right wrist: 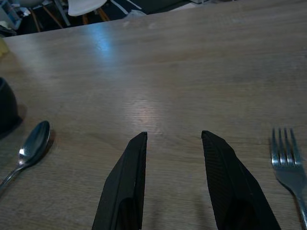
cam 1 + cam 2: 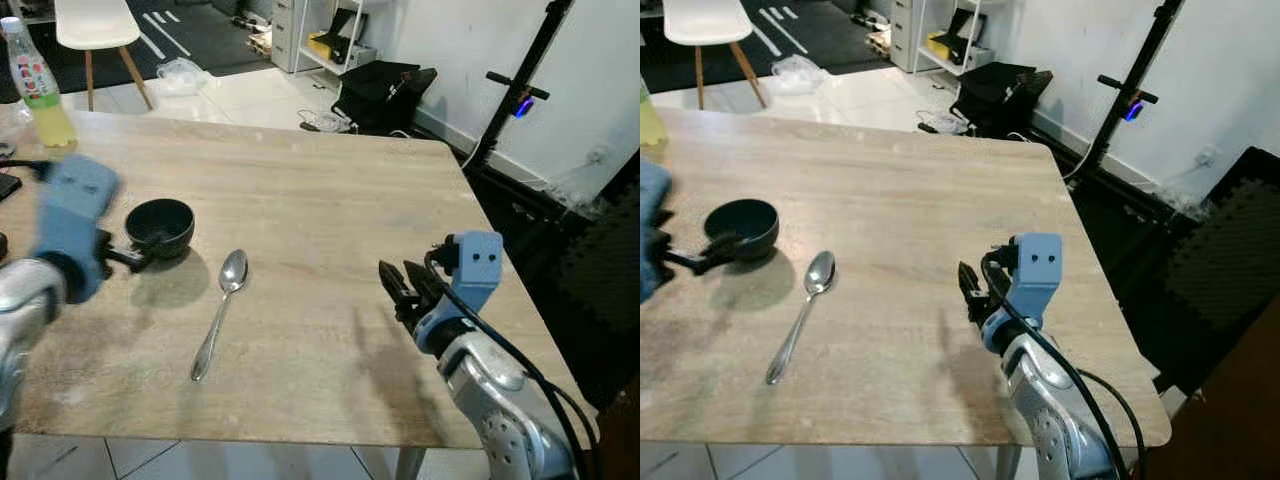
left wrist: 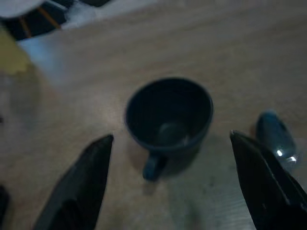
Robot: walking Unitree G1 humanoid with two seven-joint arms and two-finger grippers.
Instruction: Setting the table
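Two grippers: we hold both over the wooden table (image 2: pixel 320 200), one at each side.
Left gripper (image 3: pixel 172 158): our fingers are spread wide apart, one on each side of the cup's handle side, gripping nothing; in the left eye view the fingertips sit right at the cup's handle, though we cannot tell whether they touch it.
Right gripper (image 1: pixel 173 136): our two black fingers stand parted with a gap between them, holding nothing, low over bare wood near the table's right edge.
Cup (image 2: pixel 160 226): dark, upright, empty as far as we can see, on the left part of the table with its handle turned toward our left gripper.
Spoon (image 2: pixel 220 312): metal, lying flat just to the right of the cup, bowl end toward the far side, handle running back toward our near edge, apart from the cup.
Fork (image 1: pixel 288 160): its tines show in our right wrist view, flat on the wood just beside our right gripper.
Bottle (image 2: pixel 38 88): clear plastic with yellow drink, upright at the far left corner of the table.
Beyond the table: a white chair (image 2: pixel 97 28) on the tiled floor and a black bag (image 2: pixel 380 92) by the wall.
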